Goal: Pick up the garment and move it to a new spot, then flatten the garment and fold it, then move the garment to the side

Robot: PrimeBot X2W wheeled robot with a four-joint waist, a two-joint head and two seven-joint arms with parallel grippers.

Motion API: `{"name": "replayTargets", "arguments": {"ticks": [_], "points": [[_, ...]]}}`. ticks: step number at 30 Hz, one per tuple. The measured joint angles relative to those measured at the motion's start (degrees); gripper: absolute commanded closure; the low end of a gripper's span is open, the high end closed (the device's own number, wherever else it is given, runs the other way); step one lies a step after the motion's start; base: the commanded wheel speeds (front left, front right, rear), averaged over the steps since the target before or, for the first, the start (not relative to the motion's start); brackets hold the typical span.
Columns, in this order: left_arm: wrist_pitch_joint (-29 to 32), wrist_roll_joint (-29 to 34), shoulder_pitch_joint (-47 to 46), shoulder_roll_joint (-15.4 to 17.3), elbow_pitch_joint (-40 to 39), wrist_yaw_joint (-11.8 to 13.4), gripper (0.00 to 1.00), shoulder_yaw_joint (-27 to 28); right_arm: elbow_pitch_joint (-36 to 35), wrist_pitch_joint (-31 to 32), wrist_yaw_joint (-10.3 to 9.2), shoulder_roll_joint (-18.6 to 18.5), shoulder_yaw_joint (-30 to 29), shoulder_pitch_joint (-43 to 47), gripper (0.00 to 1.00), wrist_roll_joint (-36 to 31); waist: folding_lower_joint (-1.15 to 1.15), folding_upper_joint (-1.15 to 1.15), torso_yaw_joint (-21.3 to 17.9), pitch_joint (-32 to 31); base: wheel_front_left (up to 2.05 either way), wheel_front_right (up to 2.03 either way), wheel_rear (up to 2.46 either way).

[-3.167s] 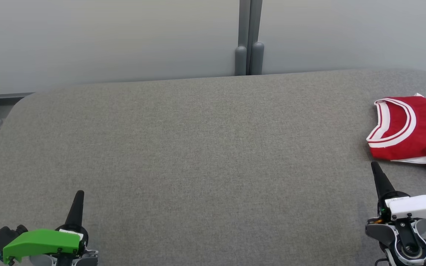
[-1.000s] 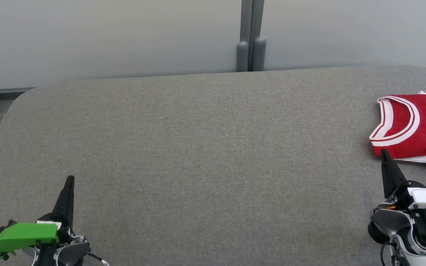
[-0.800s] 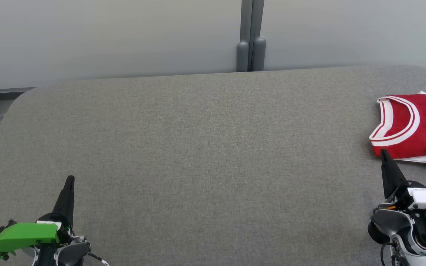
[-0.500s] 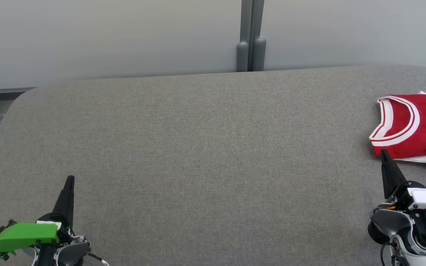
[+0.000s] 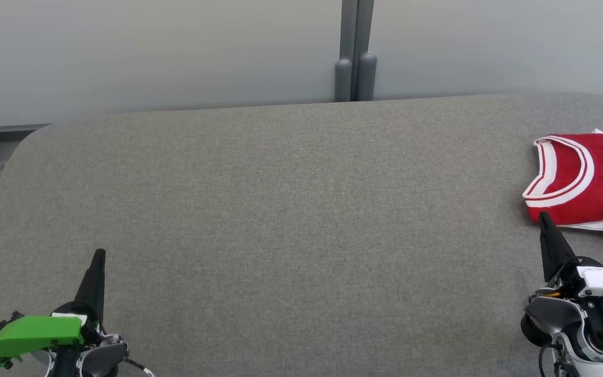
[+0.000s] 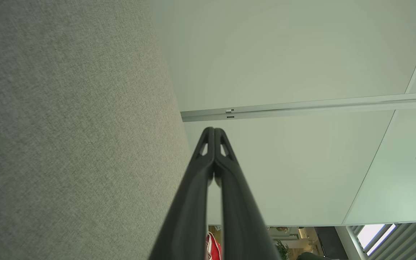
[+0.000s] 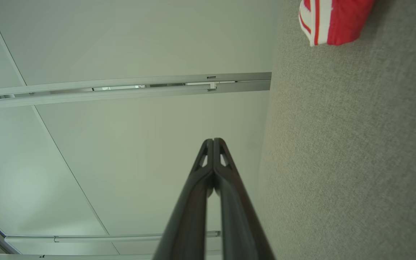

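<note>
head view: a red garment (image 5: pixel 600 178) with white-and-red striped trim lies bunched at the far right of a grey cloth-covered table (image 5: pixel 291 209). its trimmed opening faces the table's middle, and its right part is cut off by the frame edge. a thin white hem shows along its near side. the right claw (image 5: pixel 543 215) points up from the lower right, its fingers pressed together and holding nothing. its tip lines up with the garment's near left corner here, and contact cannot be judged from this angle. the left claw (image 5: pixel 99 255), topped by a green cover, sits at the lower left, likewise closed and empty, well apart from the garment. behind the table stands a pale wall (image 5: pixel 149 52) split by a grey post (image 5: pixel 354 52).

left wrist view: the left claw's two dark fingers run together to a closed tip with nothing between them. table cloth lies to the left and the pale wall to the right, crossed by a grey rail (image 6: pixel 302 106). a sliver of the red garment shows between the finger bases at the bottom edge, far along the table.

right wrist view: the right claw's fingers meet tip to tip and grip nothing. the garment's rounded end, red with white stripes, rests on the table at the top right, apart from the tip, with grey cloth between them.
</note>
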Motion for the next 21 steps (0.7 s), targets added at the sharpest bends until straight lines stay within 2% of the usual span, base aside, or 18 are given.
{"name": "replayTargets", "arguments": {"ticks": [21], "points": [[0.0, 0.0, 0.0, 0.0, -0.01, 0.0, 1.0, 0.0, 0.14, 0.01, 0.0, 0.03, -0.05, -0.01, 1.0, 0.0, 0.0, 0.0, 0.0, 0.0, 0.0, 0.0, 0.0]]}}
